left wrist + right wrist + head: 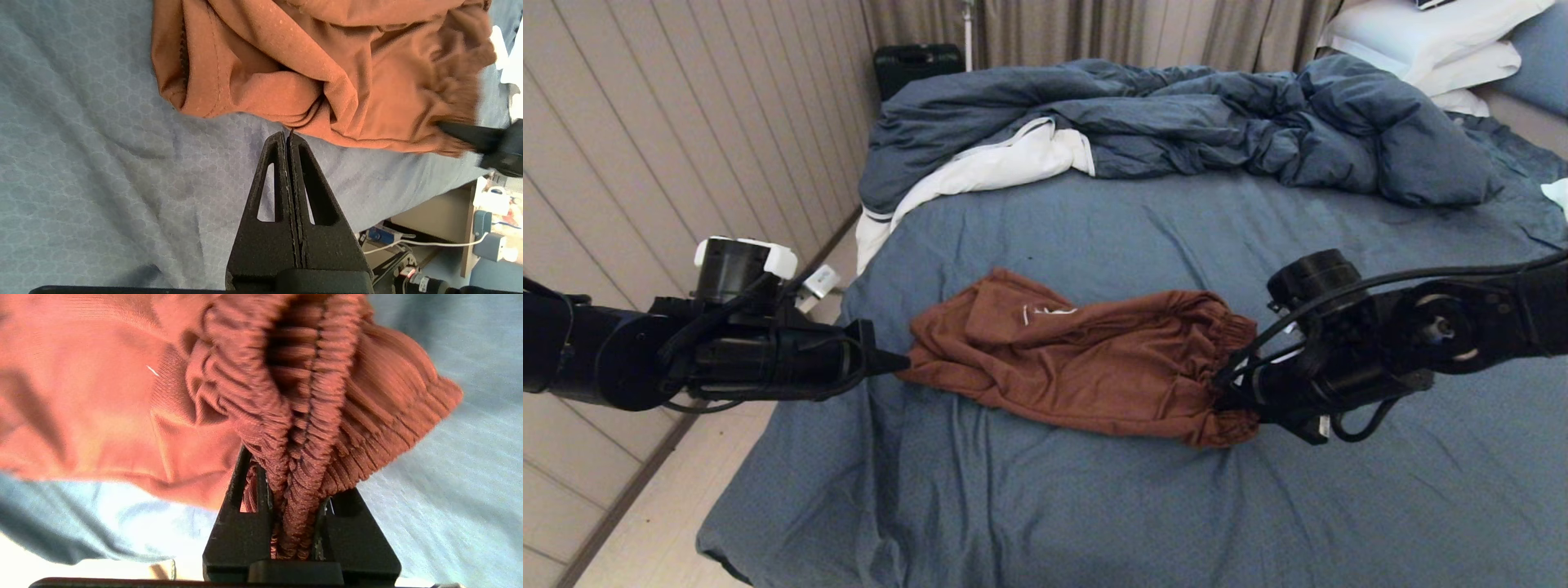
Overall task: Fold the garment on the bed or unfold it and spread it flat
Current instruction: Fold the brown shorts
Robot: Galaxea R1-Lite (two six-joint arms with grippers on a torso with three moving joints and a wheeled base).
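The rust-brown garment (1078,359) lies bunched in a long strip across the middle of the bed (1094,506), its white graphic (1045,312) facing up. My left gripper (903,362) is at its left end, shut, holding nothing, only touching the very edge of a leg fold (327,61) with its tips (287,134). At the right end, my right gripper (1225,392) is shut on the gathered elastic waistband (302,416), which fills the gap between its fingers (292,477). The drawstring is hidden.
A rumpled dark blue duvet (1176,122) with white lining fills the far part of the bed, with white pillows (1437,41) at the far right. A panelled wall (645,163) and a strip of floor run along the left; a black case (919,65) stands behind.
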